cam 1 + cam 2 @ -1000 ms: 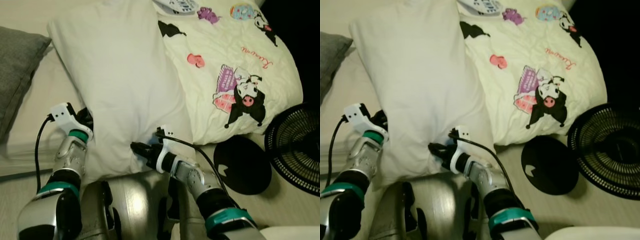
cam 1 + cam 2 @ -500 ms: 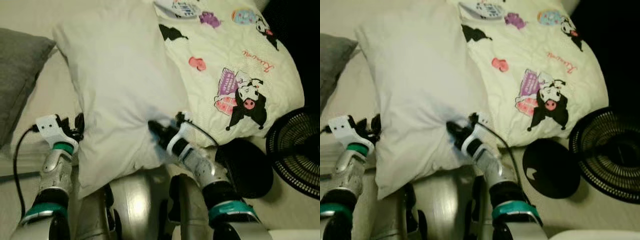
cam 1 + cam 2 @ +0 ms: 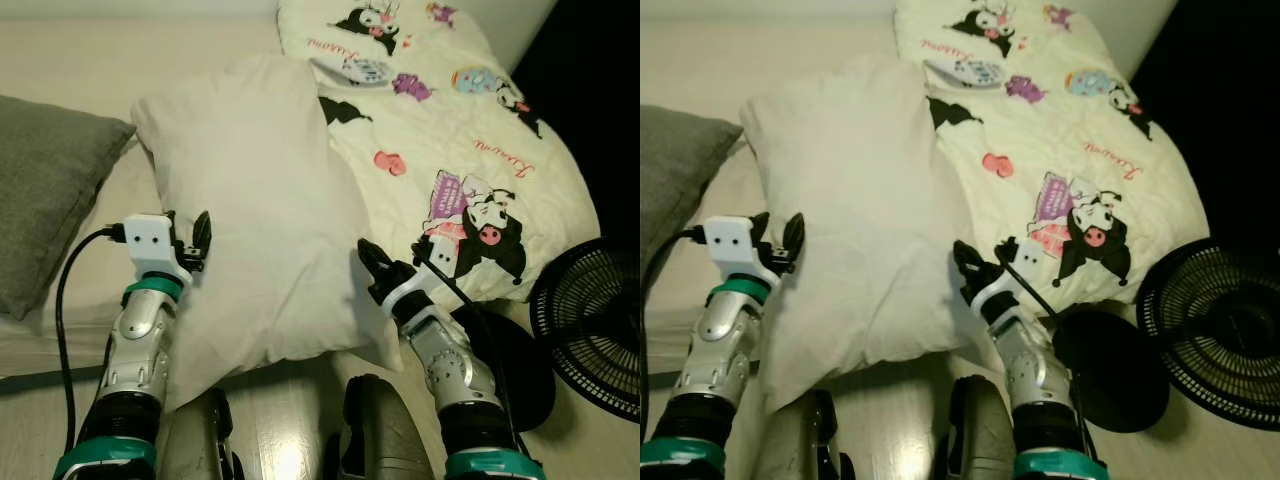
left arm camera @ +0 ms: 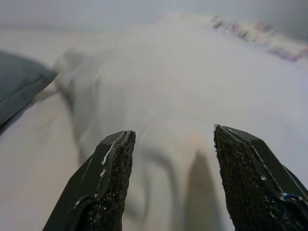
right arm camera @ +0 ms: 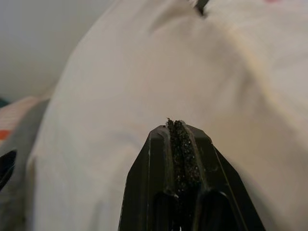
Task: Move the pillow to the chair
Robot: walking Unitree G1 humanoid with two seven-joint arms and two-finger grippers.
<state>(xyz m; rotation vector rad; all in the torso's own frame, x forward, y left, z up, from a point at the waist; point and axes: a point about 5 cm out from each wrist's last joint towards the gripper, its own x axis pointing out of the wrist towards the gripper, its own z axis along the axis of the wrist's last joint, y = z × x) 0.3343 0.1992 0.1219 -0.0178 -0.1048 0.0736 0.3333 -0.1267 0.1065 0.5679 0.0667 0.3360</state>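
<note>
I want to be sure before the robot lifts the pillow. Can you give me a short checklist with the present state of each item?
1. Left tool at the pillow's left edge: ok, it sits right beside that edge.
2. Left tool open to take the pillow: ok, the left wrist view shows its fingers spread, with pillow fabric ahead.
3. Right tool at the pillow's right edge: ok, it is between the pillow and the printed blanket.
4. Right tool holding fabric: not ok, its fingers are pressed together with nothing between them.
5. Grey cushion apart from the pillow: ok.
6. Chair located: cannot tell.
</note>
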